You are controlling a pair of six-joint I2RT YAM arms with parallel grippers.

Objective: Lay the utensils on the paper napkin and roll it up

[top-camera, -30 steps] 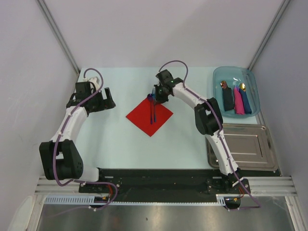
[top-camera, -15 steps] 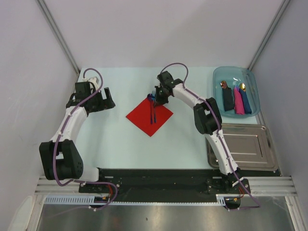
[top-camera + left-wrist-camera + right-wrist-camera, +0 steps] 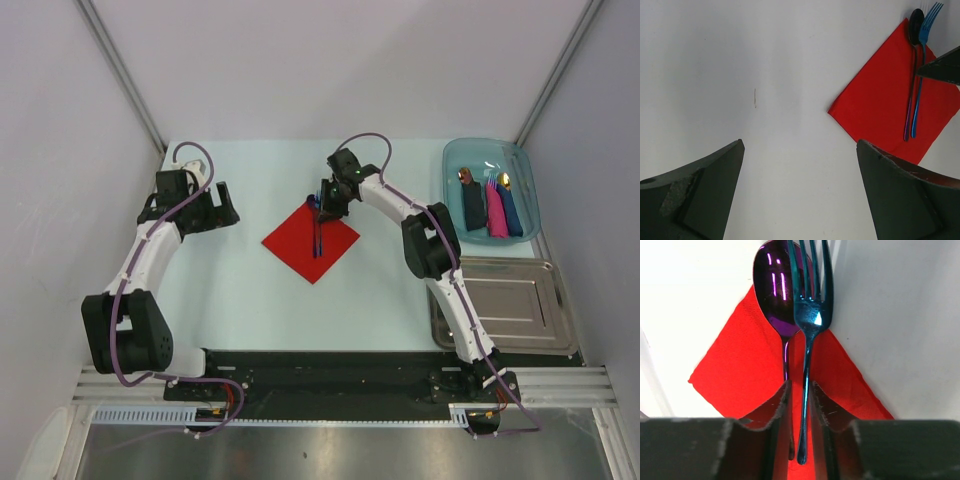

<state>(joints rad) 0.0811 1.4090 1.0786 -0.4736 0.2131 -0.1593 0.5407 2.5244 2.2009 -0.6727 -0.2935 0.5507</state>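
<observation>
Right wrist view: right claw (image 3: 801, 386) slightly parted, straddling the handle of the blue fork (image 3: 811, 312) on the red napkin (image 3: 735, 375); left claw (image 3: 800, 144) gapes wide.

The left arm (image 3: 140, 265) rises from its base at the near edge, folds at the elbow close to the left side, and extends forward over the left part of the counter (image 3: 240, 300). Its wrist angles in toward the middle. The left fingers (image 3: 700, 195) are spread fully wide and hang above the surface. The right arm (image 3: 445, 270) climbs from its base on the right, bends at the elbow, and arcs leftward to the middle of the counter. Its wrist tips downward. The right fingers (image 3: 774, 409) stand only slightly apart, leaving a narrow gap, with their tips low near the surface.
</observation>
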